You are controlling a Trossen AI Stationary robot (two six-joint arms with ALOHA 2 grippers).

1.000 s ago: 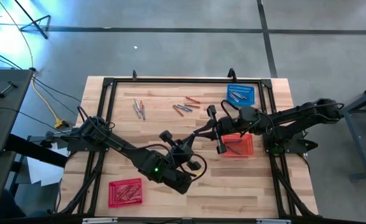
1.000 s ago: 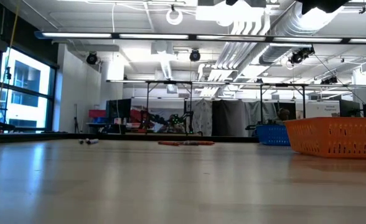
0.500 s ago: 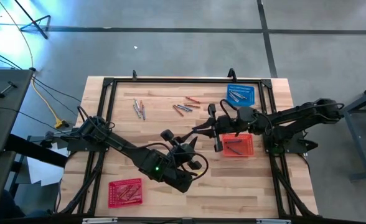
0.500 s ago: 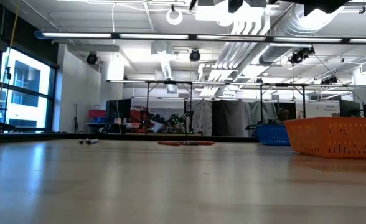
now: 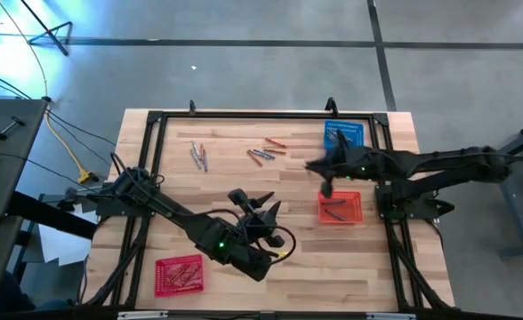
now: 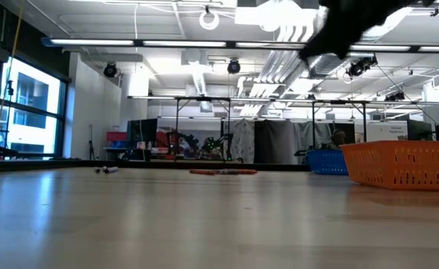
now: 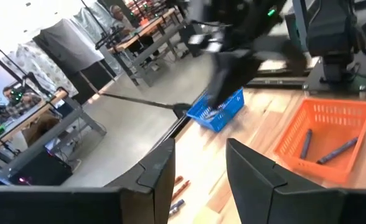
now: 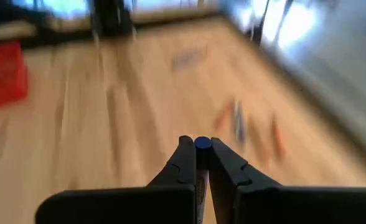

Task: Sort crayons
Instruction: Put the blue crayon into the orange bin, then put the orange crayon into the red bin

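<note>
the right gripper (image 8: 195,163) hung above the desk (image 5: 217,182) beside the blue basket (image 5: 343,135) at the far right corner, its fingers pinched on a blue-tipped crayon (image 8: 201,144). the left gripper (image 5: 263,207) sat over the desk's middle, fingers (image 7: 248,168) parted with nothing between them. loose crayons (image 5: 266,149) lay along the far edge. two grey-blue crayons (image 7: 323,146) lay in the orange basket (image 5: 340,208), more in the red basket (image 5: 180,274) at the near edge.

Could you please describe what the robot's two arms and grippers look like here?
Both arms are black and jointed, with black cables looped alongside. The left arm shows a small green light. The left gripper has tapering dark fingers; the right gripper has narrow, tapering dark fingers.
</note>
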